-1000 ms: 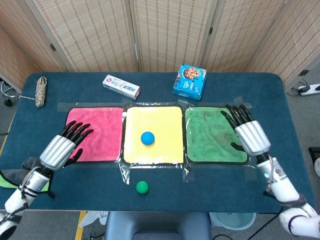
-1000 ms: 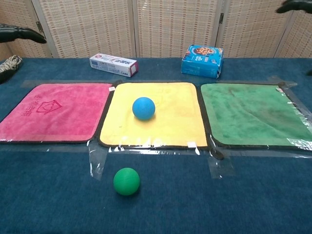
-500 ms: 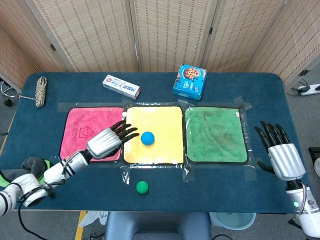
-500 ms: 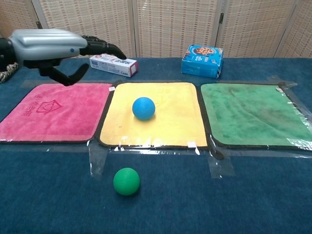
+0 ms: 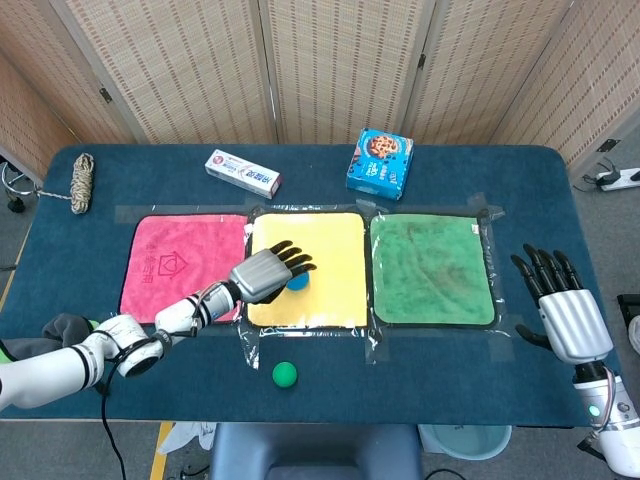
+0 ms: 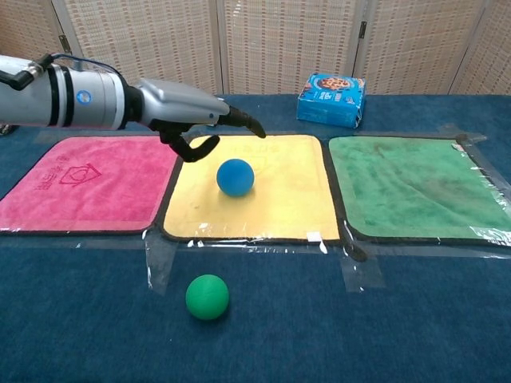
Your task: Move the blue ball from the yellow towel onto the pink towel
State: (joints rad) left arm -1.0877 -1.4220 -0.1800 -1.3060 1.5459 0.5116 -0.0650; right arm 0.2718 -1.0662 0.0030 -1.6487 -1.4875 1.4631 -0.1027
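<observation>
The blue ball (image 6: 235, 177) lies near the middle of the yellow towel (image 6: 279, 199); in the head view only part of it shows beneath my left hand. My left hand (image 6: 196, 116) (image 5: 267, 271) hovers just above and left of the ball, fingers spread and thumb curled under, holding nothing. The pink towel (image 6: 84, 182) (image 5: 180, 270) lies flat to the left of the yellow one. My right hand (image 5: 560, 305) is open at the table's right edge, beyond the green towel, and shows only in the head view.
A green ball (image 6: 207, 297) (image 5: 285, 374) sits on the table in front of the yellow towel. A green towel (image 6: 415, 187) lies on the right. A toothpaste box (image 5: 242, 172), a blue cookie box (image 6: 331, 99) and a rope coil (image 5: 81, 183) lie at the back.
My left hand has moved right from over the pink towel to above the blue ball. My right hand drew back off the green towel to the table's right edge, then held still.
</observation>
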